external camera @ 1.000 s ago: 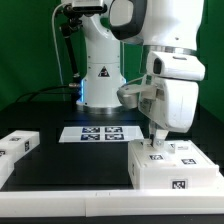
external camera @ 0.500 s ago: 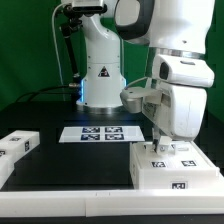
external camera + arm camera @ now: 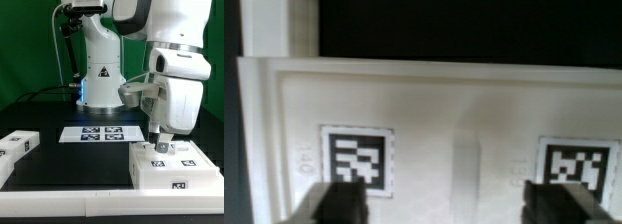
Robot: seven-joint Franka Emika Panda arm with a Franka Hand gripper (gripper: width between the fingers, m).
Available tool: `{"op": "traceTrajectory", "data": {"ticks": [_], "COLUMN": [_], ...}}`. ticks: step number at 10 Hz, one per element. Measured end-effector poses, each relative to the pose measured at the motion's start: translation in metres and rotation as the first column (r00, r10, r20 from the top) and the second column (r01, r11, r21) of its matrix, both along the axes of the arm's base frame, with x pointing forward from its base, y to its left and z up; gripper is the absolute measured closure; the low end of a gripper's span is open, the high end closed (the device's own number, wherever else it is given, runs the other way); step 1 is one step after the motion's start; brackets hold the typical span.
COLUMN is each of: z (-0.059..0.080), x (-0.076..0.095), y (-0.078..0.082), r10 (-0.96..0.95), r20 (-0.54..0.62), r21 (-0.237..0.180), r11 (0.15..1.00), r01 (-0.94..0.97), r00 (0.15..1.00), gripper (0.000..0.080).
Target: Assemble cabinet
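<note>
Firstly, at the exterior view's left, loose tagged panels [image 3: 15,145]; at centre, the marker board [image 3: 100,133]. At the exterior view's right, the cabinet [image 3: 175,172], white and boxy. Hangs at its tagged top with fingers [image 3: 343,203] spread well apart, gripping nothing: the gripper [image 3: 161,146].

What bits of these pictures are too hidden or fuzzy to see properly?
1. Exterior view: the loose white parts are cut off by the exterior view's left edge.
2. Exterior view: the gripper is too small to tell whether its fingertips touch the cabinet.
3. Wrist view: one finger reaches the first tag's lower edge, and the other covers the second tag's lower part.
</note>
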State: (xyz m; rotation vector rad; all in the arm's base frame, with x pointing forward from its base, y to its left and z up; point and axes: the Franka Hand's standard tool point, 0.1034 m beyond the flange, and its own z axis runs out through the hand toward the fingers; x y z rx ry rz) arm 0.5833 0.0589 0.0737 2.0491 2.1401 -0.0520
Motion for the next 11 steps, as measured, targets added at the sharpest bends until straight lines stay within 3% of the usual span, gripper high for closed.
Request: {"op": "traceTrajectory", "data": {"ticks": [1, 2, 3, 7, 11], "z": [0.003, 0.004, 0.007, 0.022, 0.016], "x": [0.001, 0.002, 0.002, -0.029, -0.04], "y": [-0.003, -0.006, -0.006, 0.003, 0.007], "r10": [-0.005, -0.007, -0.091, -0.236, -0.265], "r20": [0.005, 0.007, 0.038, 0.101, 0.092], "r21": [-0.001, -0.004, 0.011, 0.064, 0.09], "r11": [1.0, 1.0, 0.996, 0.971, 0.962], "r01": [0.005, 0.007, 0.09, 0.23, 0.257], "r00": [1.0, 1.0, 0.995, 0.966, 0.96], "gripper": [0.0206, 0.0074, 0.002, 0.0004, 0.0002]}}
